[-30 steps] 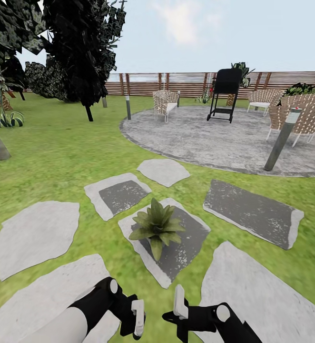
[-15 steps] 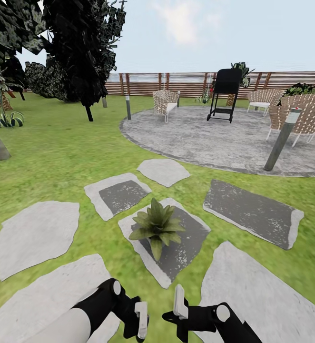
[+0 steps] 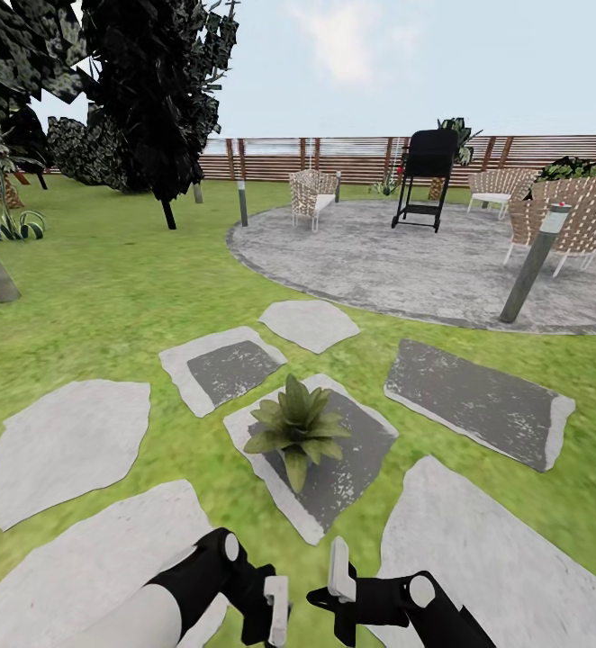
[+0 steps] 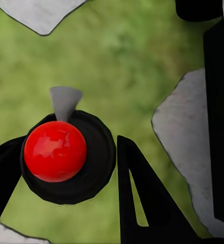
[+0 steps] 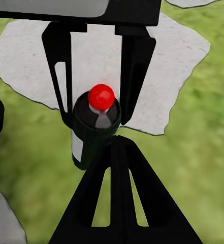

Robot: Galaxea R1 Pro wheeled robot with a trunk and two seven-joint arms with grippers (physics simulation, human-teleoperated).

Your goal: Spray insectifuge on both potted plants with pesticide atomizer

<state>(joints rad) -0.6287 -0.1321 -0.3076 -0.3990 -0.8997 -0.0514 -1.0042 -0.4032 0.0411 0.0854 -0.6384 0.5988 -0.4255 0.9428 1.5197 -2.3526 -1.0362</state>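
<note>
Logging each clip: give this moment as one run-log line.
left gripper: shut on dark red-capped atomizer bottle | right gripper: beside bottle, state unclear | speckled green potted plant: ahead on grey stepping stone

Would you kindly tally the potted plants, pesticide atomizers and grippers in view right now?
potted plant: 1
pesticide atomizer: 1
grippers: 2 (left gripper, right gripper)
Total: 4

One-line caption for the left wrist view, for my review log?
Left gripper fingers flank the red-capped pesticide atomizer above lawn and stepping stones.
</note>
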